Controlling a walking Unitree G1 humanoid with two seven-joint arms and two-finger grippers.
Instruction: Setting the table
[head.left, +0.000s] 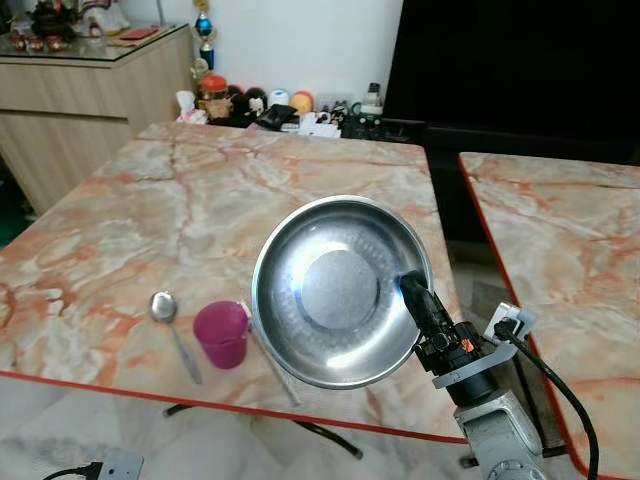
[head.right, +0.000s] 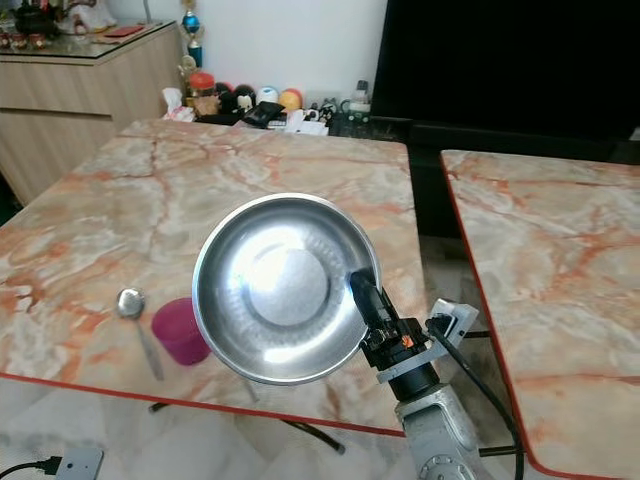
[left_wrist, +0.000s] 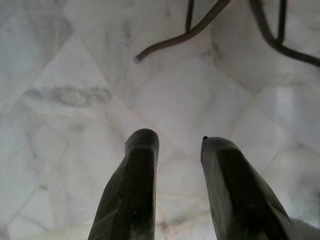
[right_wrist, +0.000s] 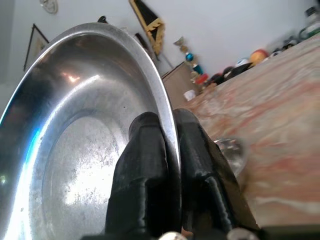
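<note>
Right end effector (head.left: 408, 283) pinches rim of round shiny steel plate (head.left: 340, 290), empty, tilted above marble-patterned counter (head.left: 150, 220). Beyond it: empty magenta plastic cup (head.left: 221, 334), metal spoon (head.left: 168, 318). Left end effector (left_wrist: 175, 150) spread over floor.

Head cameras look down over table (head.left: 180, 200); wrist cameras close.

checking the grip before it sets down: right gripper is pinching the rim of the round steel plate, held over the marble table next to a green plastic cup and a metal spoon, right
One thing is off: the plastic cup is pink, not green, as the left eye view shows. The rest holds: the right gripper pinches the rim of the round steel plate over the marble table, beside the metal spoon.
</note>
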